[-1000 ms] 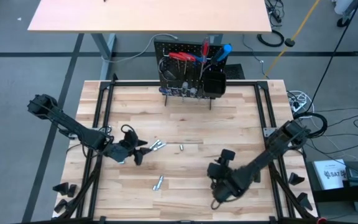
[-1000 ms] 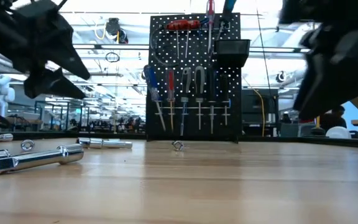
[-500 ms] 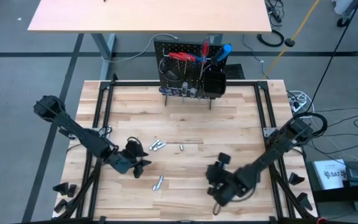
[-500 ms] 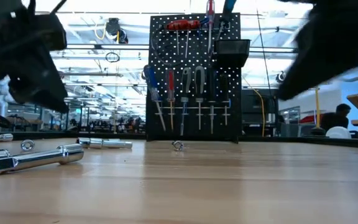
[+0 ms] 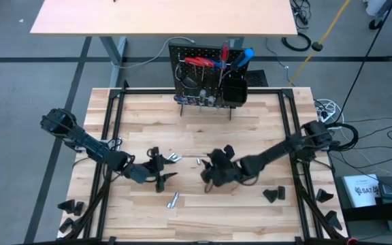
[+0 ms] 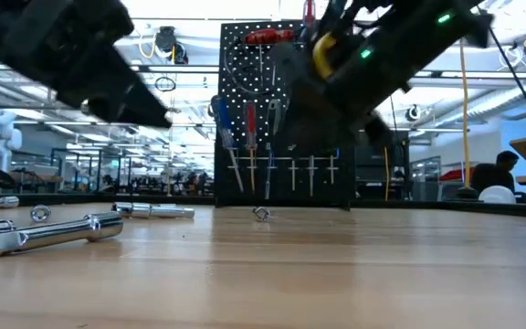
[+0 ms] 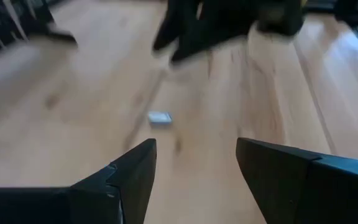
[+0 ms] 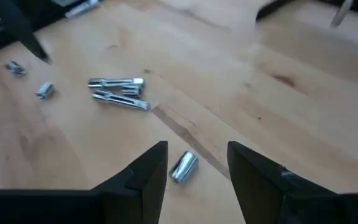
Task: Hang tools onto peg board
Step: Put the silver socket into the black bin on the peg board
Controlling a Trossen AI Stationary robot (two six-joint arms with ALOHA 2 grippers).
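Note:
The black peg board (image 5: 206,80) stands upright at the table's far edge, with red- and blue-handled screwdrivers and other tools hanging on it (image 6: 286,119). Loose silver metal bits lie on the table: a pair (image 5: 172,158) (image 8: 120,87), a single bit (image 5: 199,160) (image 8: 183,167), and one nearer the front (image 5: 173,199). My left gripper (image 5: 163,175) (image 7: 194,146) is open and empty, left of the single bit (image 7: 160,117). My right gripper (image 5: 207,173) (image 8: 197,149) is open and empty, just above that bit.
Two small black wedge blocks lie on the near side of the right arm. More wedge blocks lie at the near left (image 5: 70,206) and near right (image 5: 325,196). The two grippers face each other closely at mid-table. Bare wood lies between them and the peg board.
My right gripper has swung from the near right of the table toward the left and far side, arriving over the single bit. My left gripper has moved toward the near edge and then right, toward the same bit. Both have stayed open. The bits have not moved.

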